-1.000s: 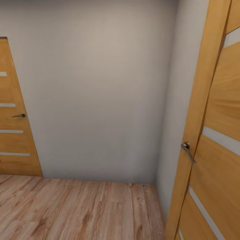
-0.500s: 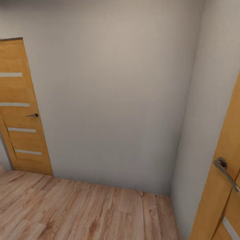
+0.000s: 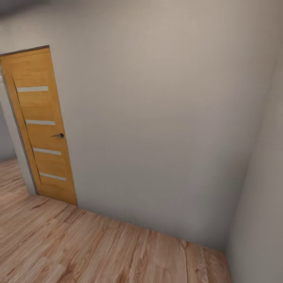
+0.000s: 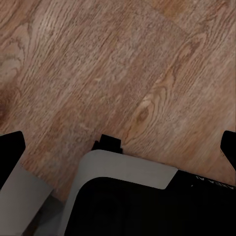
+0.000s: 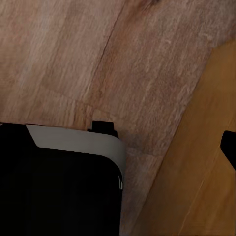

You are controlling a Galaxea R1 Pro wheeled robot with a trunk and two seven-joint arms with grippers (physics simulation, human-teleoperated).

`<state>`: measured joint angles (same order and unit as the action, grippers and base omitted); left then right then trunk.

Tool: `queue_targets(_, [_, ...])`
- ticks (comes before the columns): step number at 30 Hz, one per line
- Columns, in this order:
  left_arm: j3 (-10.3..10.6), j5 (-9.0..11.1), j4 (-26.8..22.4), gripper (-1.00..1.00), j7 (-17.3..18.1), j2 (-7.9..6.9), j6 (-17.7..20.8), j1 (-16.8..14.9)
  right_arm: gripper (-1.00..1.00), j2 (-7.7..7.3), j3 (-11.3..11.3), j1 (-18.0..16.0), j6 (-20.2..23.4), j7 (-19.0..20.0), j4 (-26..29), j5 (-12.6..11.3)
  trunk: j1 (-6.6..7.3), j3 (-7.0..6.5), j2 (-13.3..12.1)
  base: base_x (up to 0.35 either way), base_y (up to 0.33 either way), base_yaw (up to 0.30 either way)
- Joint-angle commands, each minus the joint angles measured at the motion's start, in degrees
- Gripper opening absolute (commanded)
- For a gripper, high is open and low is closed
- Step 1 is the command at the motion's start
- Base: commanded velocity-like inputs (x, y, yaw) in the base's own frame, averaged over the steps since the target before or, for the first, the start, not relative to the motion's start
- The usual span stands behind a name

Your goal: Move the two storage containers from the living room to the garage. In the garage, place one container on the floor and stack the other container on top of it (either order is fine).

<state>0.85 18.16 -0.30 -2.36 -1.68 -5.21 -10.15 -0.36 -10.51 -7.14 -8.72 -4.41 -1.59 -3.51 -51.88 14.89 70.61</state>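
The two storage containers are out of view. My left gripper [image 4: 120, 147] hangs open over light wood-plank flooring [image 4: 123, 73], a black fingertip [image 4: 11, 147] at each side of the left wrist view and nothing between them. My right gripper [image 5: 118, 147] is also open and empty; one fingertip [image 5: 229, 147] stands in front of an orange-wood door [image 5: 196, 177]. Below both grippers is the robot's black and grey base [image 4: 128, 196].
A plain white-grey wall [image 3: 157, 118] fills the head view ahead and meets a side wall [image 3: 267, 204] at the right. An orange-wood door with pale stripes [image 3: 41, 125] stands at the left, with an opening [image 3: 8, 169] beside it. Wood planks [image 3: 98, 251] cover the ground.
The whole head view has swung left: the near door with its handle has slid out at the right, and the far striped door has shifted toward the middle, showing an opening beside it.
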Motion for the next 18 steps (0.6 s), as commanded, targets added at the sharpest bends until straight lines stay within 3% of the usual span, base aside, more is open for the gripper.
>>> queue_targets(1, [0.1, 0.2, 0.0, 1.0, -0.1, 0.04, -0.2, 0.0, 1.0, 0.01, -0.5, -0.1, -0.3, -0.1, -0.2, -0.4, -0.04, 0.07, 0.0, 0.322, 0.0, 0.27])
queue_targets(18, [0.1, 0.2, 0.0, 1.0, -0.1, 0.01, -0.2, 0.0, 1.0, 0.01, -0.5, -0.1, -0.4, -0.2, -0.2, -0.4, -0.04, 0.07, 0.0, 0.322, 0.0, 0.27])
